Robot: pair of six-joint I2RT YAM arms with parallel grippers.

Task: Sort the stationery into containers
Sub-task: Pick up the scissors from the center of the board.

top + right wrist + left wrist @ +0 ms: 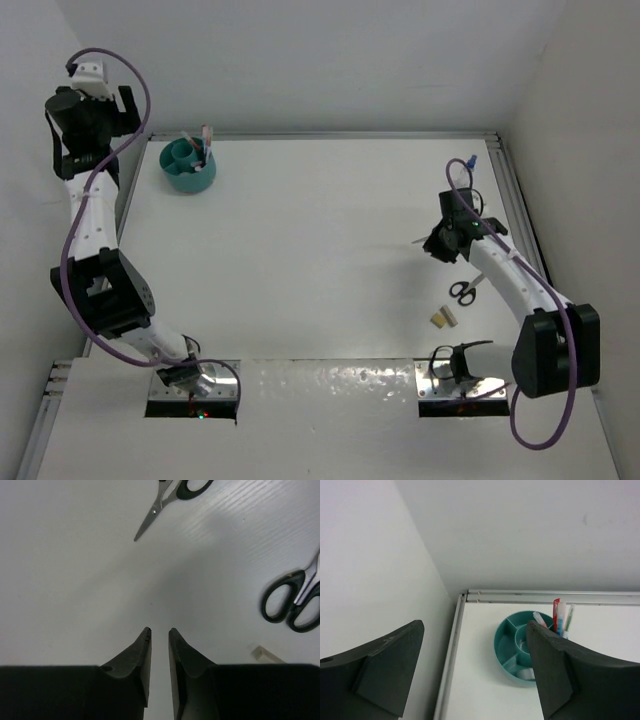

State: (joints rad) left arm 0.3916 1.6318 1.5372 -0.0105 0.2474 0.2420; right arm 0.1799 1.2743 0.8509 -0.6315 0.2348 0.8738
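Stationery is split between two places. A few pens [559,616] (red, blue and green among them) stand upright in one outer compartment of the teal pot [501,641], on the side of the pot away from the left wall [365,580]. The rest lies loose on the table [300,260], well apart from the pot and over on the right arm's side. The pot itself sits in the far left corner of the table, just beside the metal rail [451,650] along the edge. Its inner dividers show plainly, and something pale lies in the compartment nearest the left wrist camera, too small to name.

Far across from the pot, one pair of black-handled scissors [462,291] lies flat, with the tan blocks [442,318] just beside it on the near side. A second pair of scissors [180,492] lies a little closer to the pot's end of the table, blades shut and pointing roughly back toward the pot's side. In the top view most of it is hidden under the right arm.

The left gripper [470,675] hangs high above the pot, toward its wall side. Its fingers are spread wide with nothing between them, and part of the pot shows through the gap. The right gripper [160,640] is well away from the pot, over bare table between the two pairs of scissors. Its fingers are drawn almost together — only a thin slit shows — and they clamp nothing and touch neither pair.
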